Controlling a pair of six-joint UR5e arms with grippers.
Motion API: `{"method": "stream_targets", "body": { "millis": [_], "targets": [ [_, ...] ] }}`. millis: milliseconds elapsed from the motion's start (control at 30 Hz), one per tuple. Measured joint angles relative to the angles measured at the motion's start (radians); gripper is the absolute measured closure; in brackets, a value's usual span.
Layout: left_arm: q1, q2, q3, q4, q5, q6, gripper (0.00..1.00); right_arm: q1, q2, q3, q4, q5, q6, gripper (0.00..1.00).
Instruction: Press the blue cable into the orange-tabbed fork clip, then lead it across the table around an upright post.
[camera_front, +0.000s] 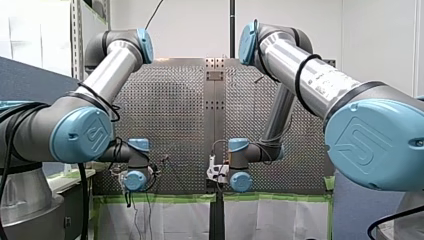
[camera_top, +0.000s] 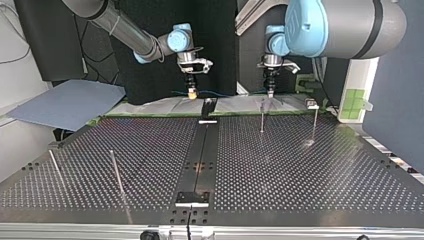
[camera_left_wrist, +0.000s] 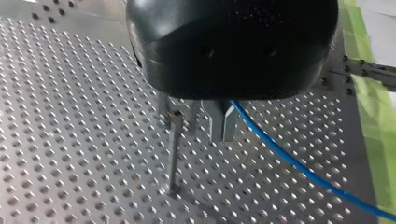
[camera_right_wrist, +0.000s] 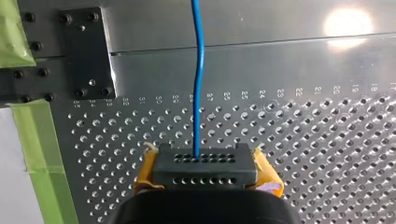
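The blue cable (camera_left_wrist: 299, 168) comes out from between the metal fingertips of my left gripper (camera_left_wrist: 223, 127), which is shut on it, and trails off beside the gripper. An upright post (camera_left_wrist: 173, 154) stands close beside those fingers. In the right wrist view the blue cable (camera_right_wrist: 198, 93) runs straight ahead from my right gripper (camera_right_wrist: 205, 161), whose yellow pads (camera_right_wrist: 268, 179) are shut on it. In the top view both grippers hang above the table's far edge, my right gripper (camera_top: 191, 93) at left and my left gripper (camera_top: 270, 91) at right, with the cable (camera_top: 225, 93) strung between them. I cannot make out an orange-tabbed clip.
Two thin posts (camera_top: 262, 120) (camera_top: 315, 125) stand near the far edge under and beside my left gripper. Two more posts (camera_top: 116, 172) (camera_top: 56, 167) lean at the top view's near left. A dark rail (camera_top: 200, 160) runs down the perforated table's middle. Green tape (camera_right_wrist: 42, 154) lines the edge.
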Motion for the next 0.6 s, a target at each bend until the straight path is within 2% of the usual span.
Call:
{"method": "stream_targets", "body": {
  "millis": [133,333,467,600],
  "targets": [
    [0.012,-0.025,0.033,-0.03,0.002,-0.016,1.0,0.001,0.0,-0.008,0.003,-0.002,-0.002,1.0],
    [0.029,-0.032,0.08,-0.059,0.015,-0.022,1.0,0.003,0.0,-0.019,0.011,-0.006,-0.003,1.0],
    [0.04,-0.031,0.087,-0.083,0.017,-0.003,1.0,0.007,0.0,-0.022,0.011,-0.006,-0.012,1.0],
    [0.045,-0.031,0.068,-0.094,0.013,0.023,1.0,0.011,0.001,-0.024,0.012,-0.006,-0.026,1.0]
  ]
}}
